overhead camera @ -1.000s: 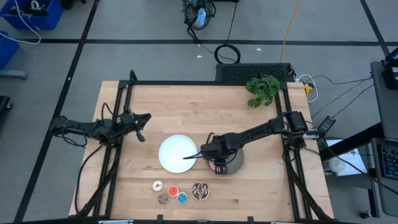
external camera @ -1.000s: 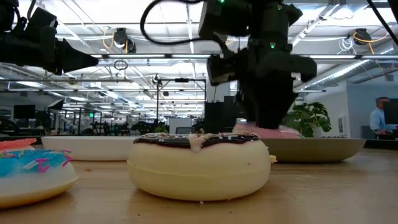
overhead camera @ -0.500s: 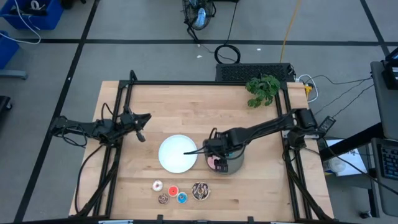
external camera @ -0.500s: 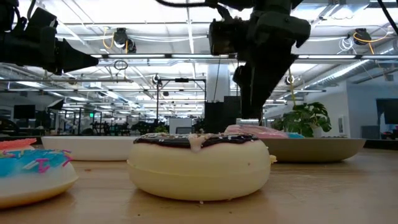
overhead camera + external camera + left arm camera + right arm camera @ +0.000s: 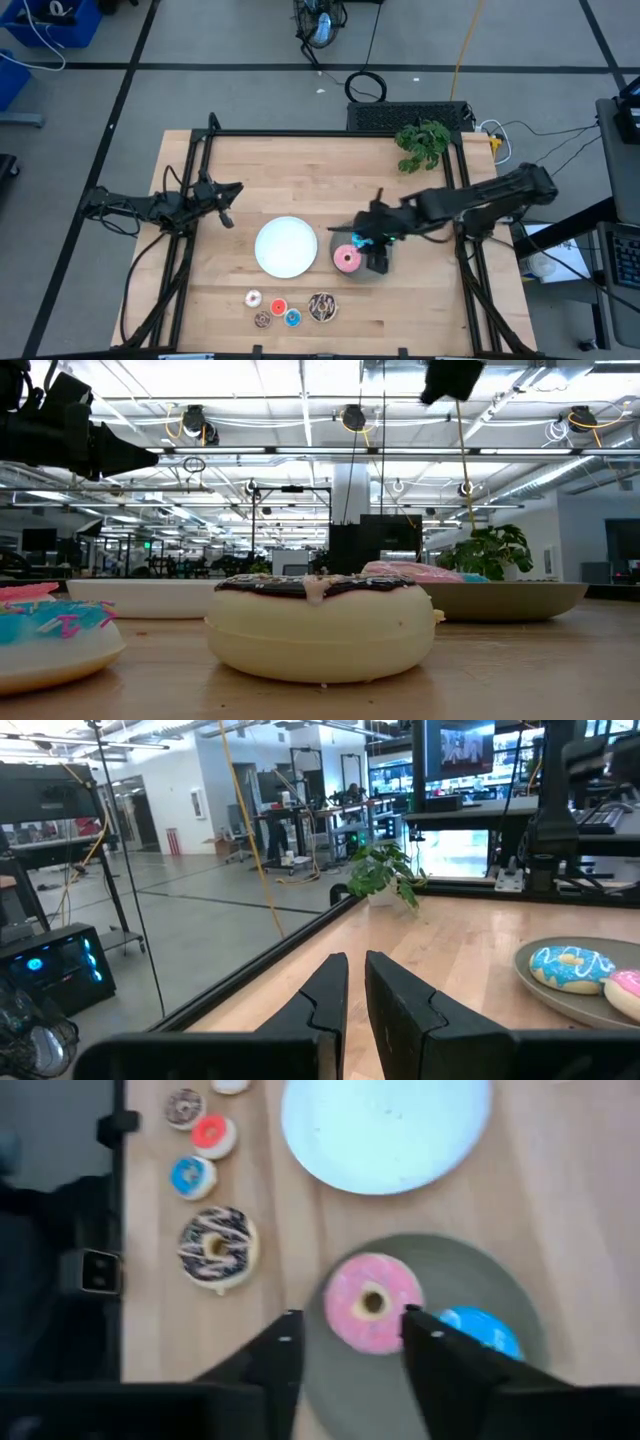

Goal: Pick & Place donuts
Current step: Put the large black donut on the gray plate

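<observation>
A pink donut [image 5: 372, 1302] and a blue donut [image 5: 480, 1330] lie flat on the grey plate [image 5: 450, 1275]. My right gripper [image 5: 357, 1342] hovers open above them, high over the plate [image 5: 352, 277], holding nothing. A brown-sprinkled donut [image 5: 322, 307] and several tiny donuts [image 5: 277, 307] rest on the wood near the front edge. The brown-sprinkled donut [image 5: 320, 625] fills the foreground of the low view. My left gripper [image 5: 232, 200] waits shut at the table's left side.
An empty white plate [image 5: 285, 247] lies left of the grey plate. A green plant [image 5: 422, 143] stands at the far right corner. Black frame rails [image 5: 330, 133] run along the table's edges. Bare wood lies between the plates and the far rail.
My right gripper has lifted off the pink donut on the grey plate, climbing steeply and drawing back toward the table's right edge. The pink donut stays lying on the plate beside the blue one.
</observation>
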Controlling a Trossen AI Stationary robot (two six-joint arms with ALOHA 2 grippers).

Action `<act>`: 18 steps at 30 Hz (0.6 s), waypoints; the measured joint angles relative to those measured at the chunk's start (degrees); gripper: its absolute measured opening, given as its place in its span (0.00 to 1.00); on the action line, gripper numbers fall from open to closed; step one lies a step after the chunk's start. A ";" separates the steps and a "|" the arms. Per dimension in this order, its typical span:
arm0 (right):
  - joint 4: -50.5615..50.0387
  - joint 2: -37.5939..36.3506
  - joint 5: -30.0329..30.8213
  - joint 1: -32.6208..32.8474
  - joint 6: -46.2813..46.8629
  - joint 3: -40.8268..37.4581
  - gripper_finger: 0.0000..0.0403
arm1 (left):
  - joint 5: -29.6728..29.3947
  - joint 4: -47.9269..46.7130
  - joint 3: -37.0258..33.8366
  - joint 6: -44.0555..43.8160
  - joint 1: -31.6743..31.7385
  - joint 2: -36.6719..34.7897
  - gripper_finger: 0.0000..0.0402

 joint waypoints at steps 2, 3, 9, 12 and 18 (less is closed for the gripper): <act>-2.17 -0.98 4.10 2.44 0.81 0.00 0.18 | 0.01 0.00 0.00 -0.21 0.00 0.00 0.12; -3.05 -1.12 5.66 3.59 1.02 0.00 0.12 | 0.00 0.00 0.00 -0.30 -0.01 0.00 0.12; -1.79 1.58 10.19 9.33 -1.23 0.00 0.04 | -0.18 0.02 0.00 -0.30 -0.02 0.00 0.12; -1.38 3.69 10.08 10.47 -1.13 -0.02 0.04 | -0.40 0.02 0.00 -0.29 -0.01 0.00 0.12; 9.93 6.35 9.87 13.17 -6.80 -1.01 0.00 | -0.60 0.04 0.00 -0.25 -0.02 0.00 0.12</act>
